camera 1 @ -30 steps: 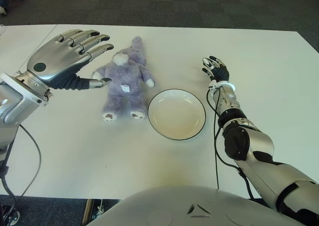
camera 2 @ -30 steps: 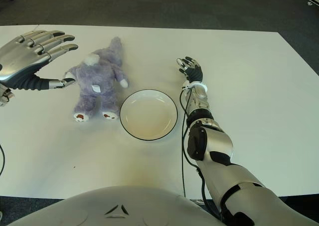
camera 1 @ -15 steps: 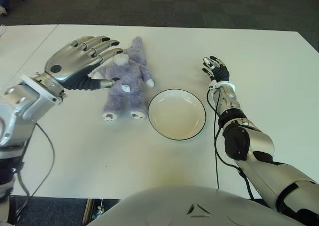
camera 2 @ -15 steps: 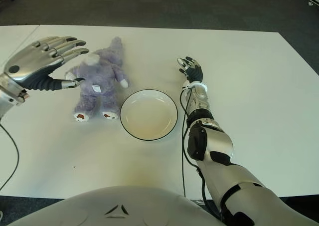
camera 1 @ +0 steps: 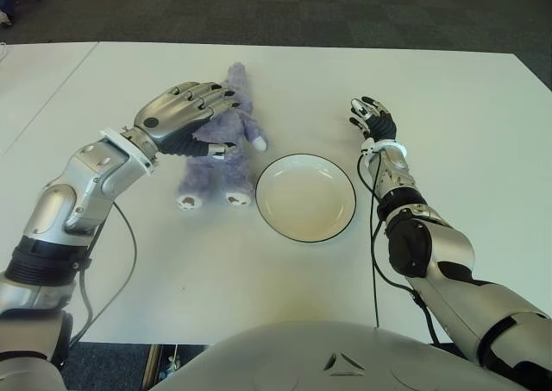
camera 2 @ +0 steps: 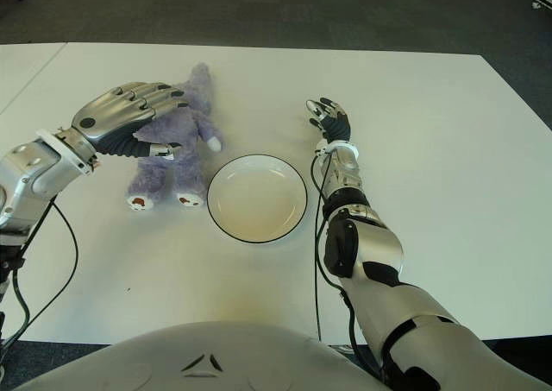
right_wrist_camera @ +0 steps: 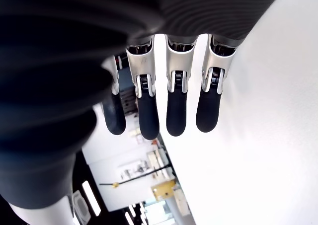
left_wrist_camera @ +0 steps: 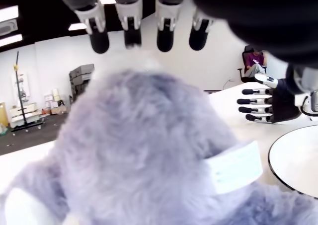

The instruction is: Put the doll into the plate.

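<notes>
My left hand [camera 1: 183,115] is over the doll [camera 1: 217,149], palm down across its head and upper body on the left part of the white table [camera 1: 448,106]. My fingers [camera 1: 216,97] are stretched out and only slightly bent over the far side of the head, and my thumb lies along the near side of the body by the small white tag [camera 1: 218,153]. From my left wrist, the fingertips [left_wrist_camera: 130,34] hang straight just past the purple fur [left_wrist_camera: 139,150], with a gap showing between them and the plush, so I have not closed on it; I cannot tell how much of my palm is pressing on it.

The doll is a purple plush animal lying on the table with its head toward the far side and its two feet, with pale soles, toward me. One white-tipped paw sticks out on its right, toward the plate [camera 1: 305,198]. The doll is outside the plate, just beside its left rim.

The plate is a shallow cream dish with a thin dark rim, sitting near the middle of the table with nothing in it.

To the right of the plate, my right hand [camera 1: 373,117] shows over the table, a little farther away than the plate's far edge. Its fingers [right_wrist_camera: 175,103] are partly curled and lie side by side, holding nothing.
</notes>
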Tool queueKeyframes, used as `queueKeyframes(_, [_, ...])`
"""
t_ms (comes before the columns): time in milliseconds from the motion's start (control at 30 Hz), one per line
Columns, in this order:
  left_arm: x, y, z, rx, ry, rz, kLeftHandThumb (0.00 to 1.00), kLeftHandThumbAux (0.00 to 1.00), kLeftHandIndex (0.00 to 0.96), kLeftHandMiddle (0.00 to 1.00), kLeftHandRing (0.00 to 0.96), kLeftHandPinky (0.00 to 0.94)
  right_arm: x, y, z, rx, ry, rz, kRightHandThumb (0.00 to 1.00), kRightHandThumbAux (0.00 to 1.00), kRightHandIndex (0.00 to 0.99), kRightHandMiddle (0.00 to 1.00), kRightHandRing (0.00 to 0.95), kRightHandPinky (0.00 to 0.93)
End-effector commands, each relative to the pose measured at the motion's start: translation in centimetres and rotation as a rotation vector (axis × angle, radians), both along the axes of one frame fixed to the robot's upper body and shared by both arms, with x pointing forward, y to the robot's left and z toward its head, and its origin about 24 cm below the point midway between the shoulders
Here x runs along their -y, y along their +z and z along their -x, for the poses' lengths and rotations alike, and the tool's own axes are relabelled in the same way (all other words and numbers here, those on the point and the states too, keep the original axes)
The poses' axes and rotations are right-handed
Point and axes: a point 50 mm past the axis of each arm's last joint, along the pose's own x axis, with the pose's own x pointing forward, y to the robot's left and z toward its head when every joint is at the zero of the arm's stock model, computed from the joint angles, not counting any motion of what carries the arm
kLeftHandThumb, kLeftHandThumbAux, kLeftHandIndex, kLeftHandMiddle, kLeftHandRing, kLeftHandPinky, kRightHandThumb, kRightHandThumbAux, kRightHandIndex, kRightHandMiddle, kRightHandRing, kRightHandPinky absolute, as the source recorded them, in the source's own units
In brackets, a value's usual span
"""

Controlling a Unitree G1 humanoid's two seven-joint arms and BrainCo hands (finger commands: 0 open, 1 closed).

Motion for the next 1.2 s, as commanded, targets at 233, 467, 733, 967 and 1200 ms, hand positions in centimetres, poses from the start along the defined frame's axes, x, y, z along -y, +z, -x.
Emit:
queueKeyframes(233, [0.7,-1.9,-0.8,-0.15,0.024,-0.021,0.239,0.17,0.0,0.0,0.0,0.0,-0.3,-8.8,7.5,-0.225,-0.128,-0.043,0.044,0.824,0.272,0.282,0.251,0.207])
queueKeyframes(467, [0.9,-2.8,-1.2,-0.192,0.038,-0.017,0.214,0.183,0.0,0.0,0.0,0.0,-0.3,-8.8,7.5,-0.226,-0.127,-0.042,0.031,0.825,0.269,0.281,0.246,0.203])
queueKeyframes(733, [0.9,-3.5,-1.4,-0.204,0.064,-0.027,0.227,0.197,0.0,0.0,0.0,0.0,-0.2,-8.8,7.5,-0.223,-0.128,-0.037,0.029,0.826,0.275,0.284,0.245,0.192])
queueKeyframes(967, [-0.1,-4.3,-0.9,-0.219,0.091,-0.034,0.204,0.206,0.0,0.0,0.0,0.0,-0.2,-8.8,7.6,-0.219,-0.131,-0.051,0.032,0.822,0.271,0.278,0.244,0.204])
queueKeyframes(1200, [-1.0,-5.1,-0.5,-0.248,0.138,-0.059,0.213,0.219,0.0,0.0,0.0,0.0,-0.1,-8.8,7.6,-0.216,-0.135,-0.05,0.027,0.818,0.265,0.275,0.243,0.198])
